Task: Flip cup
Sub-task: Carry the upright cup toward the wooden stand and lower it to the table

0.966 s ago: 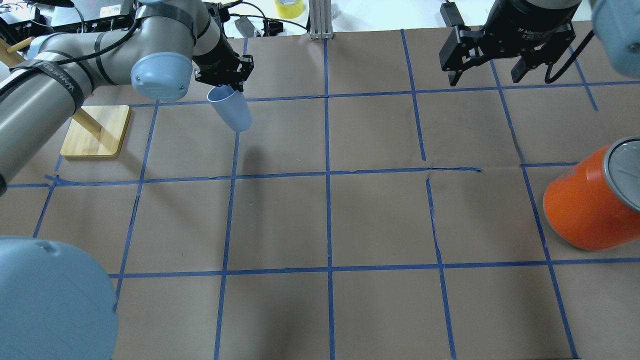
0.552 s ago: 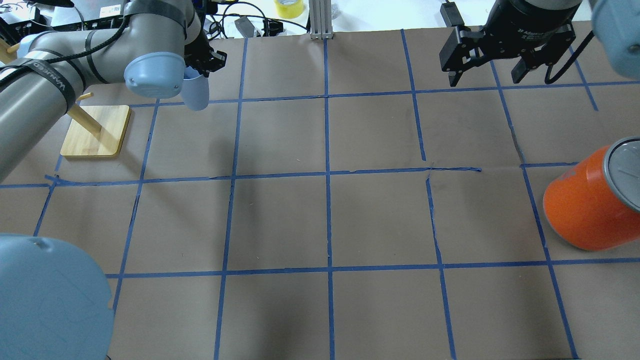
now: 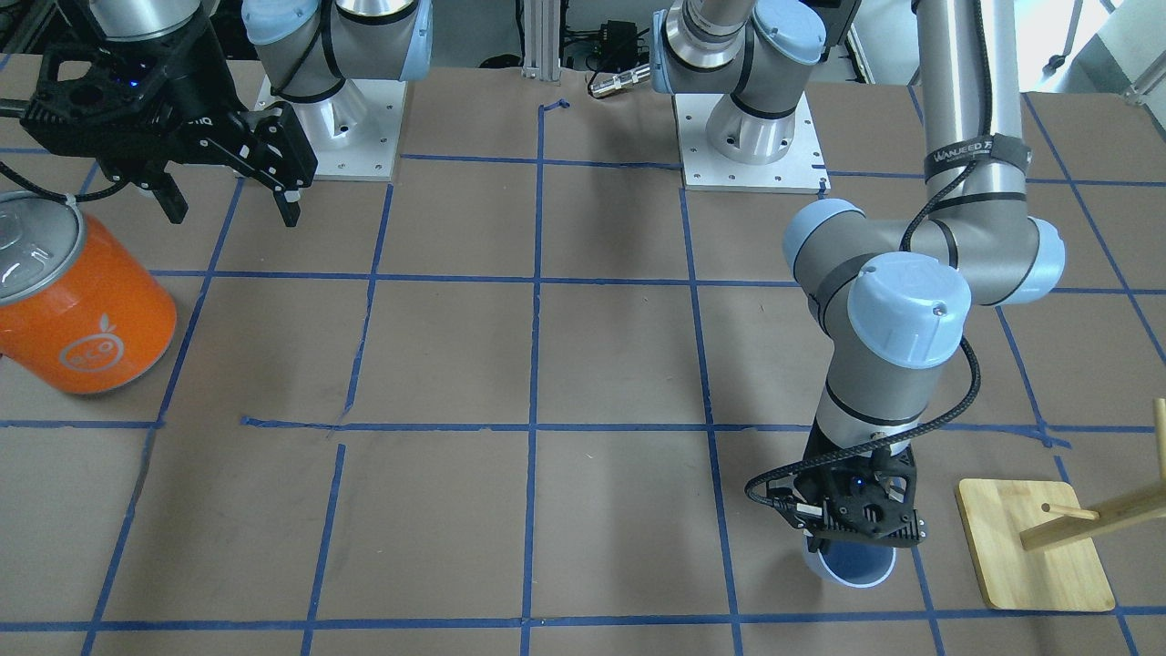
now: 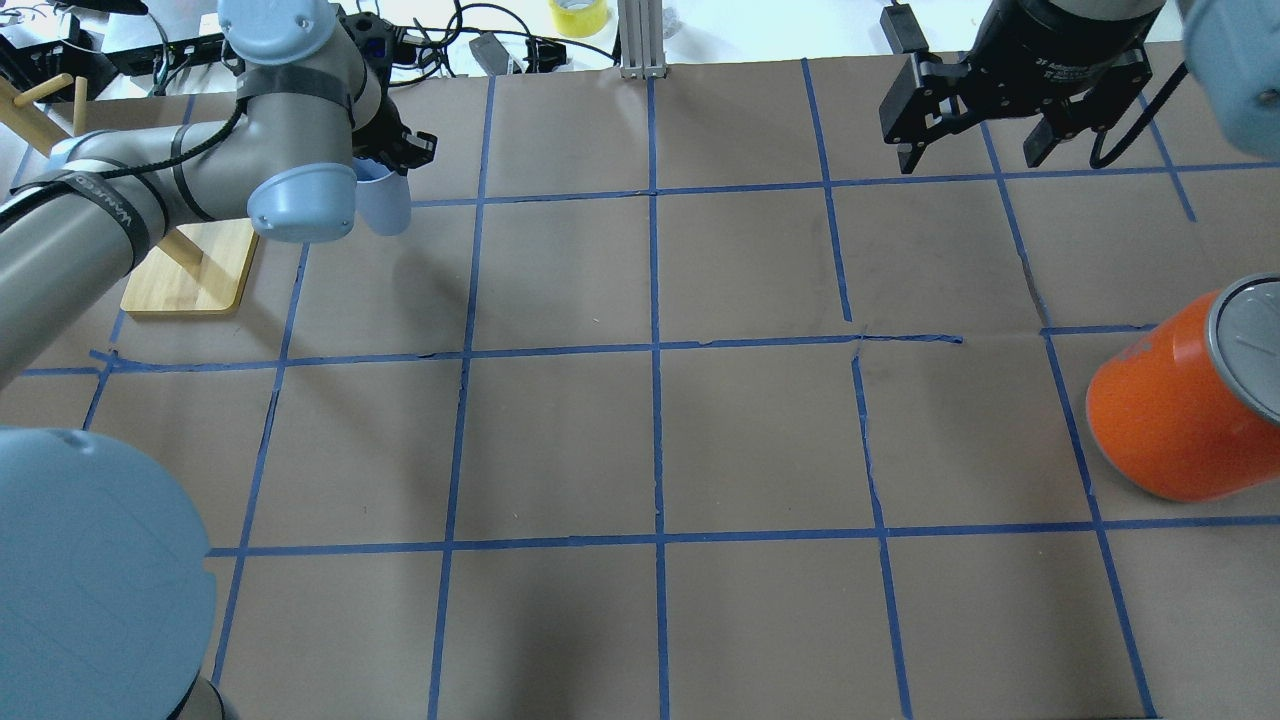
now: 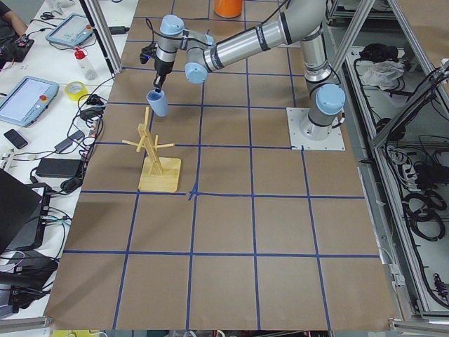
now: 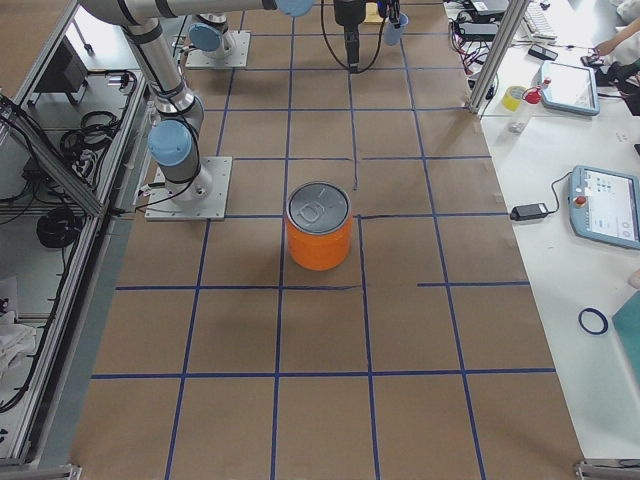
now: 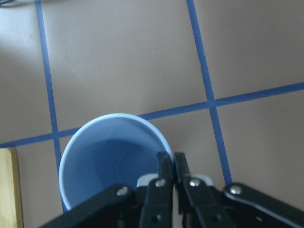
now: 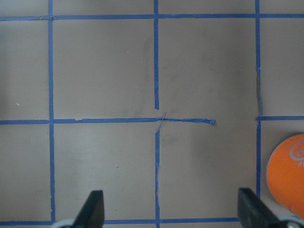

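Observation:
The cup is a small pale blue tumbler, mouth up. My left gripper is shut on its rim, one finger inside and one outside. In the overhead view the cup hangs under the left gripper at the far left of the table, next to the wooden rack. The front view shows its open mouth below the gripper. Its base is well clear of the table. My right gripper is open and empty, high over the far right.
A wooden peg rack on a square base stands just left of the cup. A large orange can with a silver top stands at the right edge. Cables and a tape roll lie beyond the table's far edge.
My left gripper has carried the cup leftwards towards the rack and turned it from tilted to mouth up. The right arm has not moved.

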`<state>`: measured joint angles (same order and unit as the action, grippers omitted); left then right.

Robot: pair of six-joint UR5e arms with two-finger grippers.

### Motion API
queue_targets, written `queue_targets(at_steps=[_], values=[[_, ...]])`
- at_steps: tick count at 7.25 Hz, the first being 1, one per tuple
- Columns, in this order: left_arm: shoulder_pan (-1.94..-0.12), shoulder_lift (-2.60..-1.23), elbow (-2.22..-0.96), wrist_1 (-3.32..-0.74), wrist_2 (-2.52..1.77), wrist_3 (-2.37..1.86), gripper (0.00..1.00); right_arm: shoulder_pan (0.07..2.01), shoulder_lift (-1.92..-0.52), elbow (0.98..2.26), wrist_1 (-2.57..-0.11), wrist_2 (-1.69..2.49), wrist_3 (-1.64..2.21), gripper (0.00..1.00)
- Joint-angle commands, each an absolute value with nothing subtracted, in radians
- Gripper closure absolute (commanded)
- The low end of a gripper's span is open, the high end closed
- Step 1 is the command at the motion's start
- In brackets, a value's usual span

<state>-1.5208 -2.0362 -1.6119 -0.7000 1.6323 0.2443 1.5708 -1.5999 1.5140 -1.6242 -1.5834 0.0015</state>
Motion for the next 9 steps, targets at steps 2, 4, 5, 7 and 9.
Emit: queue_targets(at_steps=[2,4,5,7,9], values=[[-1.471,-1.999,-1.719,-0.652,1.628,0.242,1.0,1.571,-1.6,1.514,-1.623,-1.585,0.002,0.0],[-1.473,-2.0,-1.723,-0.652,1.623,0.241,1.0,1.571,-1.6,1.514,-1.623,-1.585,0.003,0.0],[-1.473,-2.005,-1.721,-0.652,1.62,0.242,1.0,1.571,-1.6,1.514,-1.623,-1.585,0.003,0.0],[-1.473,-2.005,-1.723,-0.652,1.628,0.238,0.75,1.571,-1.6,1.514,-1.624,-1.585,0.003,0.0],[-1.473,-2.002,-1.723,-0.655,1.628,0.236,0.16,1.572,-1.6,1.514,-1.623,-1.585,0.003,0.0]])
